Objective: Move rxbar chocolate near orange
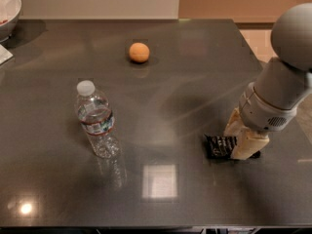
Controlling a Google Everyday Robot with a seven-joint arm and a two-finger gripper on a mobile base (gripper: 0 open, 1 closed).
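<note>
Item: bar point(218, 146), black wrapper, flat on the table point(195, 82) at its near right part, well apart from the orange point(139, 52), which sits at the far middle. My gripper point(240, 143) is down at the bar's right end, set there, I judge, to take it for the carry; clamped or not, I cannot tell. Also: bottle point(97, 121), upright at left, off the straight line from bar to orange; bowl point(7, 9), far left corner, no part in this
</note>
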